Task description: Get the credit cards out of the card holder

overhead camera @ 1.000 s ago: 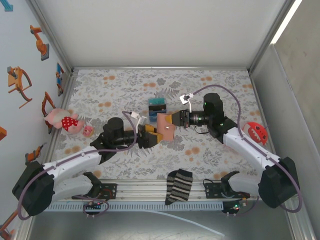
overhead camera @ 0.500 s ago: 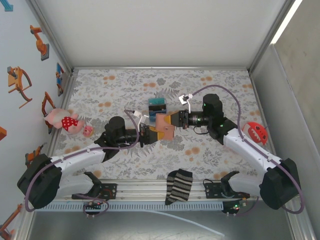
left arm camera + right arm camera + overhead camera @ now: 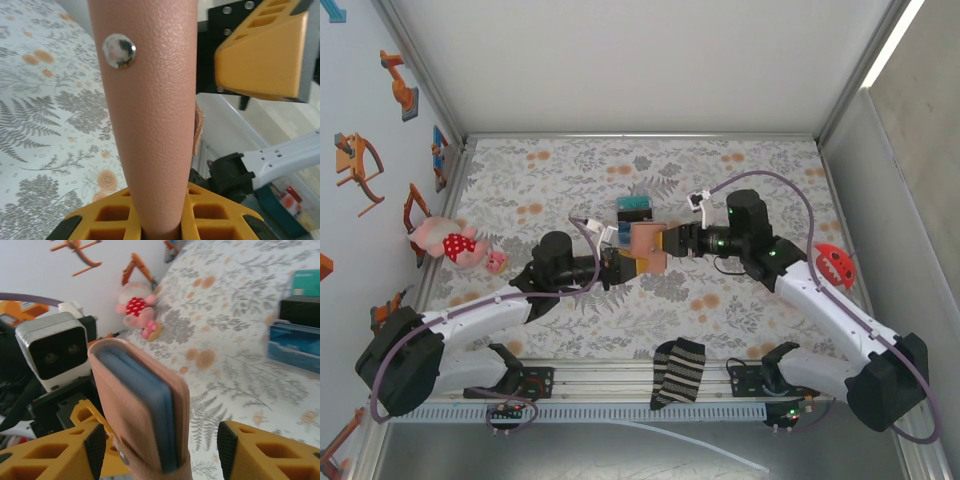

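Observation:
The card holder (image 3: 648, 247), a tan-brown folded wallet, is held above the middle of the mat between both arms. My left gripper (image 3: 626, 266) is shut on its lower end, and the leather rises straight out of the yellow jaws (image 3: 160, 220), its snap button (image 3: 119, 50) facing the camera. My right gripper (image 3: 670, 240) stands open around the holder's other end (image 3: 145, 405): the right pad (image 3: 227, 445) is clear of the leather and the left pad (image 3: 95, 446) is close beside it. Blue layers (image 3: 162, 415) show in the fold; I cannot tell credit cards from lining.
A blue-teal-black boxy object (image 3: 633, 212) stands on the mat just behind the holder, also in the right wrist view (image 3: 295, 335). A pink plush toy (image 3: 450, 243) lies at the left wall, a striped sock (image 3: 678, 372) on the front rail, a red toy (image 3: 833, 263) at right.
My left gripper moved in and shut on the holder's lower end. After that my right gripper, which had been shut on the holder, opened its jaws.

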Controlling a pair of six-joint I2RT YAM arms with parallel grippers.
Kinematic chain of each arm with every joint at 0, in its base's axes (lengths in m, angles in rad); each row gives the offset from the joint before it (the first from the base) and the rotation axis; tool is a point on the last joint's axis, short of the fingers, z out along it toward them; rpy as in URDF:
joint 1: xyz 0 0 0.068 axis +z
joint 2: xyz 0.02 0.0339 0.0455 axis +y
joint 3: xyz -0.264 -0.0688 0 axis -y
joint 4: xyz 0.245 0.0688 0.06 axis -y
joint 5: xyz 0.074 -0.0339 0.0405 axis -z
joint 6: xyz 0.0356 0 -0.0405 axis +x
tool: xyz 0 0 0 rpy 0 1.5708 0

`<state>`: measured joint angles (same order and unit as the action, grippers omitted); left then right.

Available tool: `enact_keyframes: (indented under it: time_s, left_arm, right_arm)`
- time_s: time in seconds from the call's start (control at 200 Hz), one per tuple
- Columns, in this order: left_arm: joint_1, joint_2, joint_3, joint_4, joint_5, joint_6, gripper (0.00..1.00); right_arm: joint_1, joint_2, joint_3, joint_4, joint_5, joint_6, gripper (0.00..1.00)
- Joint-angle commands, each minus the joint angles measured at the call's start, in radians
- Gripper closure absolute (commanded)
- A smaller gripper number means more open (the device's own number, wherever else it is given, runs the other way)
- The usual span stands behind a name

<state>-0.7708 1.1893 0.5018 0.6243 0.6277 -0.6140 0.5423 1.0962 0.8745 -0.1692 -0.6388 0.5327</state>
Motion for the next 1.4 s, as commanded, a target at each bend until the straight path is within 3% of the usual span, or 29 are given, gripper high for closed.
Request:
enact_keyframes:
  time_s: [0.0, 0.195, 0.406, 0.671, 1.392]
  left_arm:
    - [0.000, -0.039, 0.060, -0.120, -0.133, 0.055, 1.00]
    - [-0.004, -0.081, 0.062, -0.228, -0.371, 0.101, 1.00]
    - [-0.004, -0.066, 0.074, -0.227, -0.410, 0.132, 1.00]
    - [-0.006, -0.036, 0.087, -0.217, -0.425, 0.126, 1.00]
    - [-0.006, -0.017, 0.098, -0.177, -0.408, 0.117, 1.00]
  right_arm:
    - [0.011, -0.036, 0.062, -0.147, 0.192, -0.023, 0.40]
    - [0.127, -0.001, 0.153, -0.329, 0.484, -0.004, 0.53]
    - [0.285, 0.131, 0.279, -0.427, 0.686, 0.042, 0.61]
    - [0.333, 0.230, 0.338, -0.367, 0.696, 0.088, 0.64]
    - [0.334, 0.365, 0.434, -0.298, 0.651, 0.104, 0.70]
